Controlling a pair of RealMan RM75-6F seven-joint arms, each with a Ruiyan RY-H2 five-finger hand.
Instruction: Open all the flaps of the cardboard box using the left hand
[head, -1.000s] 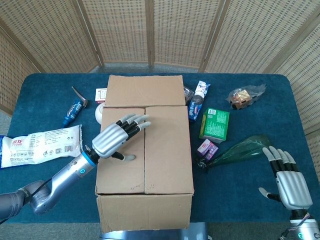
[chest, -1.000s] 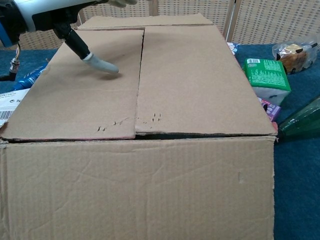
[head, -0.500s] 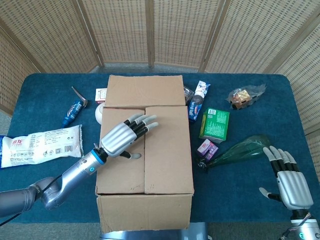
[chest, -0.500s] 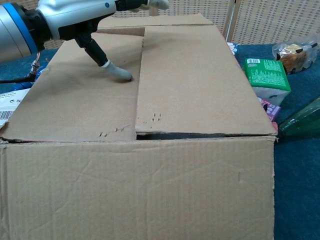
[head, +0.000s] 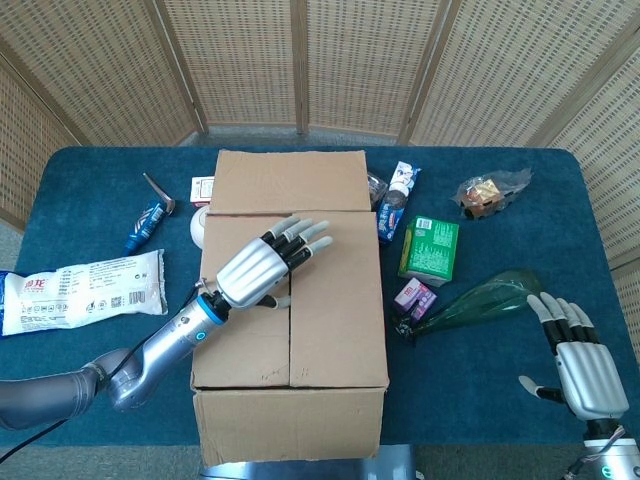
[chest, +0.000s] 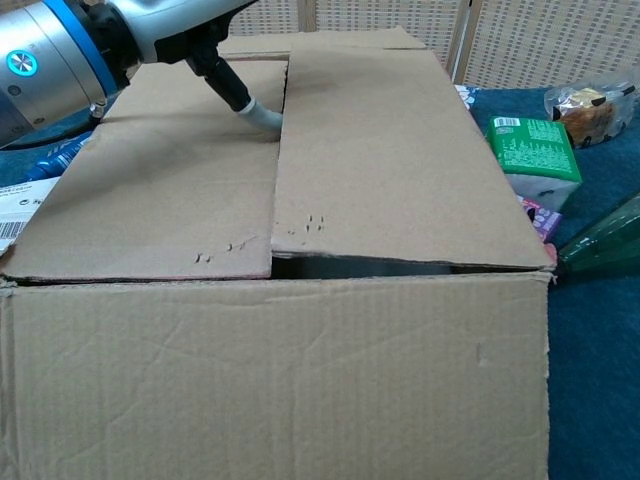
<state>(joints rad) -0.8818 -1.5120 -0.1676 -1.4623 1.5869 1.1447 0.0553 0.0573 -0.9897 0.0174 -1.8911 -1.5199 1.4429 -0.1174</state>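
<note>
**Observer:** Wicker screens (head: 300, 60) behind, blue tablecloth (head: 80, 190) under everything — what sits in the middle?

**Operator:** I have the cardboard box (head: 290, 300) at the centre of the table, near the front edge. Its far flap (head: 290, 180) lies folded back and flat. The two long top flaps are down. In the chest view the right flap (chest: 390, 160) sits slightly higher than the left flap (chest: 160, 190), with a dark gap under its front edge.

**Observer:** And your left hand?

**Operator:** My left hand (head: 262, 268) is over the box top at the seam, fingers (head: 305, 238) spread and reaching onto the right flap. The chest view shows the thumb tip (chest: 262, 116) pressed against the seam edge. It grips nothing.

**Observer:** The right one?

**Operator:** My right hand (head: 582, 365) rests over the cloth at the near right corner, well apart from the box, fingers apart and holding nothing.

**Observer:** What else is on the cloth?

**Operator:** Left of the box: a white packet (head: 85, 288), a blue tube (head: 146, 225), a small red-and-white pack (head: 202, 188) and a white round item (head: 199, 230) just beside the box wall. Right of it: a blue-and-white packet (head: 398, 200), a green box (head: 431, 250), a small purple box (head: 414, 296), a green plastic bag (head: 480, 300) and a clear bag of snacks (head: 488, 192).
</note>
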